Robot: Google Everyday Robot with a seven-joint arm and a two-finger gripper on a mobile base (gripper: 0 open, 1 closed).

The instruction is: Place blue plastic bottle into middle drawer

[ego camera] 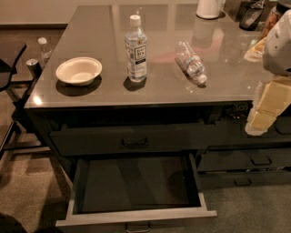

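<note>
The blue plastic bottle stands upright near the middle of the grey countertop; it is clear and faintly bluish, with a white cap and a white label. The middle drawer is pulled out below the counter, showing a dark flat inside, a pale rim and a small bar handle at the front. My gripper hangs at the right edge of the view, off the counter's front right corner, well right of the bottle and above the narrower drawers. It holds nothing that I can see.
A white bowl sits left of the bottle. A smaller ribbed bottle lies on its side to the right. A white jug stands at the back. A shut drawer with a black handle is above the open one. Narrower drawers are at right, a chair at left.
</note>
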